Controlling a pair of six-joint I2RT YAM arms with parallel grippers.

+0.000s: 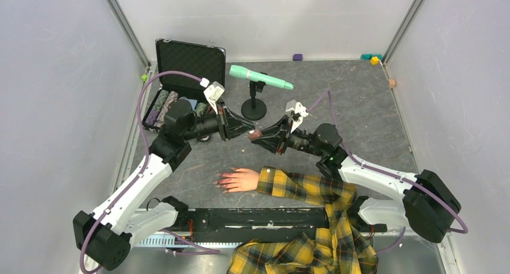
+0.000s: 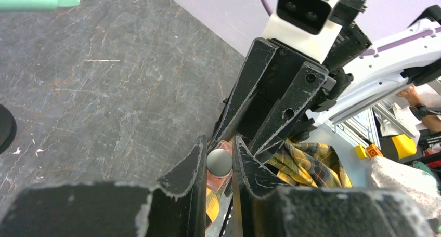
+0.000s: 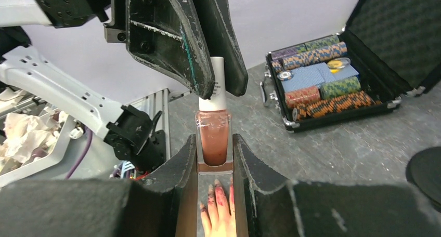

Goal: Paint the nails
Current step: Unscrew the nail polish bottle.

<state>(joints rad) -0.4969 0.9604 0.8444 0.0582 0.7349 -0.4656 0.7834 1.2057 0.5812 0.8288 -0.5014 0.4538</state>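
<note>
The pale mannequin hand (image 1: pixel 240 179) lies palm down on the grey table, its yellow plaid sleeve (image 1: pixel 301 187) running to the right. Its nails (image 1: pixel 221 181) point left and are smeared red; they also show in the right wrist view (image 3: pixel 219 194), between my fingers. My right gripper (image 1: pixel 260 136) (image 3: pixel 214 143) is shut on the body of the brownish polish bottle (image 3: pixel 213 138) and holds it in the air above the hand. My left gripper (image 1: pixel 249 131) (image 2: pixel 218 148) meets it from the left and is shut on the bottle's white cap (image 2: pixel 219 161) (image 3: pixel 213 91).
An open black case of poker chips (image 1: pixel 183 82) (image 3: pixel 333 81) stands at the back left. A mint green microphone (image 1: pixel 260 77) sits on a black stand (image 1: pixel 254 112) just behind the grippers. Small blocks (image 1: pixel 374 59) lie at the back wall. Plaid cloth (image 1: pixel 307 250) hangs over the front edge.
</note>
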